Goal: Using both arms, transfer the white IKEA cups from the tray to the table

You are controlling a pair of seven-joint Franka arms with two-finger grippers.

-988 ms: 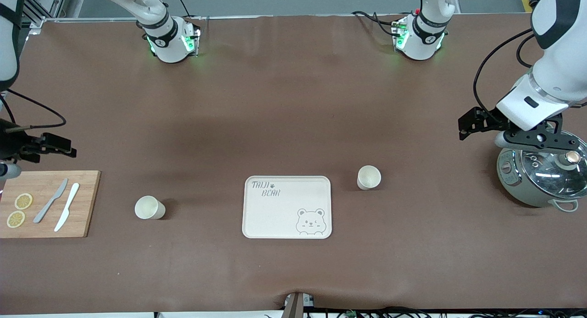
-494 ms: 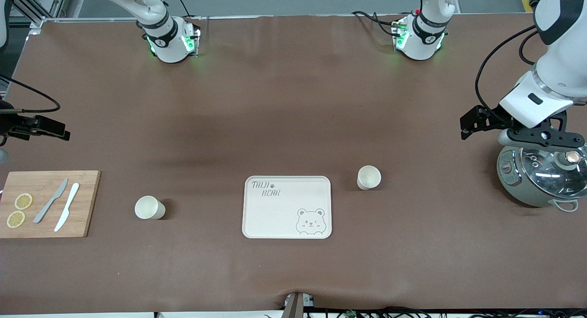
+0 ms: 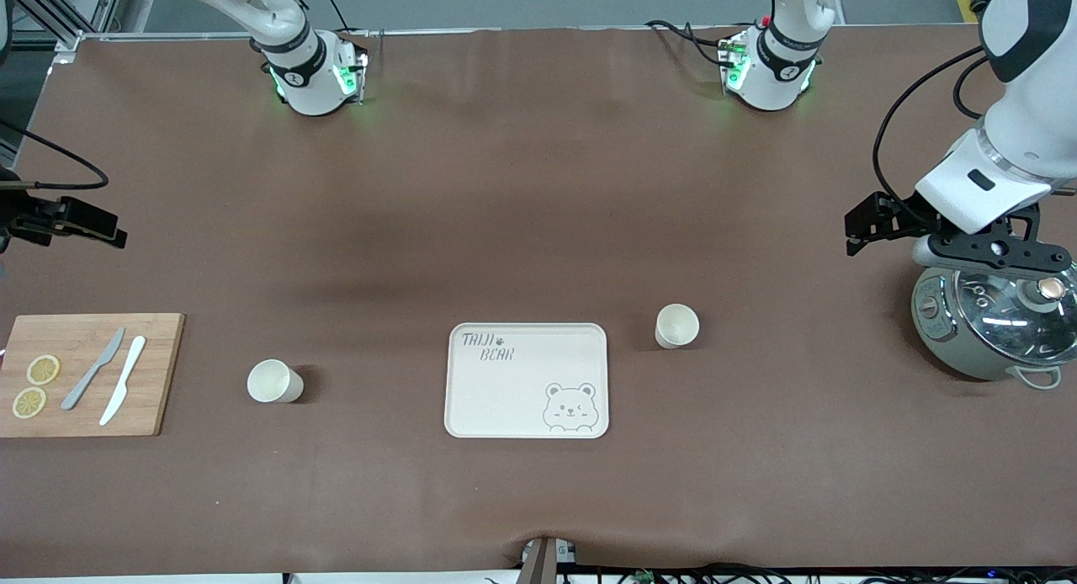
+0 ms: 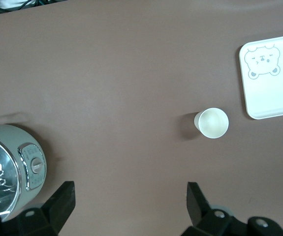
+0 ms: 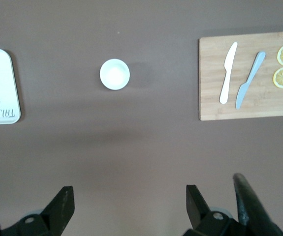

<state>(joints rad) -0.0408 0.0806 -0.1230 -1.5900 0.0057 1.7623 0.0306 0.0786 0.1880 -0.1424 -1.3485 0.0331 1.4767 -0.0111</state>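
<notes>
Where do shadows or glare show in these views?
Front view: glare on the pot's glass lid; a soft shadow beside the cup near the cutting board. Left wrist view: a shadow beside the other cup. Right wrist view: even light, faint cup shadow.

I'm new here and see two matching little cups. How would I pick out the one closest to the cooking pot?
Find the cream tray with the bear drawing in the middle of the brown table. On its side toward the grey pot with the glass lid stands a small white cup, just off the tray's corner. Its twin stands toward the wooden cutting board instead.
</notes>
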